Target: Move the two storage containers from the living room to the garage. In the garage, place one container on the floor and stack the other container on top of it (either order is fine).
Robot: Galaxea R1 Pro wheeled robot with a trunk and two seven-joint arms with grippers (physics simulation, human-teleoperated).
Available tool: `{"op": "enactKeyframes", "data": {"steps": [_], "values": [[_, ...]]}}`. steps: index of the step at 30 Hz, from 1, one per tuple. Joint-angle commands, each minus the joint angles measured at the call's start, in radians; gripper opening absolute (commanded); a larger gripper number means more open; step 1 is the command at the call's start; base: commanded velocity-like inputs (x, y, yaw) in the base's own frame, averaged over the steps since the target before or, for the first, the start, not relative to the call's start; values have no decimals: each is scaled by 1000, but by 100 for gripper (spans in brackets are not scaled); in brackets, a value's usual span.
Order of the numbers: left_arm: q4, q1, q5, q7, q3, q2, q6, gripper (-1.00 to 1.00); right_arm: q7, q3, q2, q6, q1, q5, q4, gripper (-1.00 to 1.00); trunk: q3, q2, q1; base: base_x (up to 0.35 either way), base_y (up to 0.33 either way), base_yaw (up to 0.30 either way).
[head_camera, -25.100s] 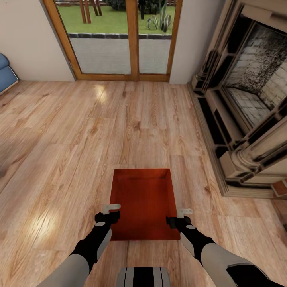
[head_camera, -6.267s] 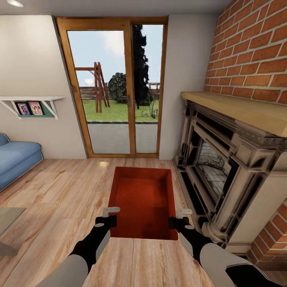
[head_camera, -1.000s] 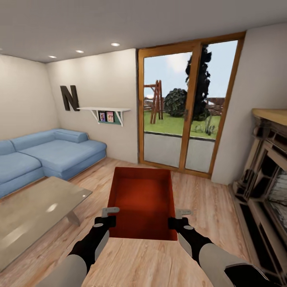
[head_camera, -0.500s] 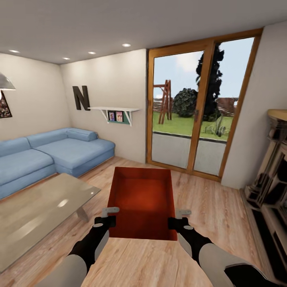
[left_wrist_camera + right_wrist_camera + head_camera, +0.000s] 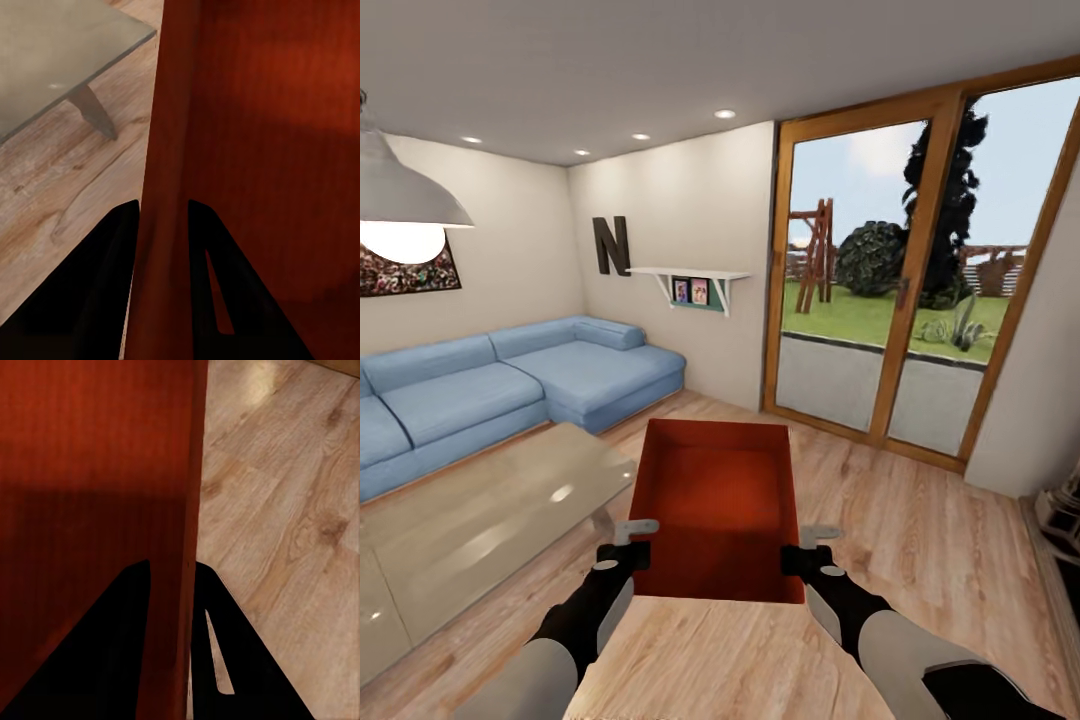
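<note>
Swung further left since half a second ago, so more of the blue sofa and a hanging lamp are seen now. One orange-red storage container is held up above the wood floor, topless, thin-walled, faintly ribbed inside. Its left wall is pinched by the left gripper, its right wall by the right gripper. A glass coffee table is parked close on the left, glass doors ahead-right.
</note>
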Motion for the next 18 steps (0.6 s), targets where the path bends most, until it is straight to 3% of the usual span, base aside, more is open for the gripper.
{"op": "enactKeyframes", "data": {"steps": [1,18], "values": [[1,0,0,40,-3,4,8,-100,-82,-16,0,-49,-2,0,-2,-100,-2,-1,0,0,0,273],[3,0,0,40,-2,4,8,-100,-82,-17,11,-48,-2,3,-2,-100,-2,-1,0,0,0,272]]}}
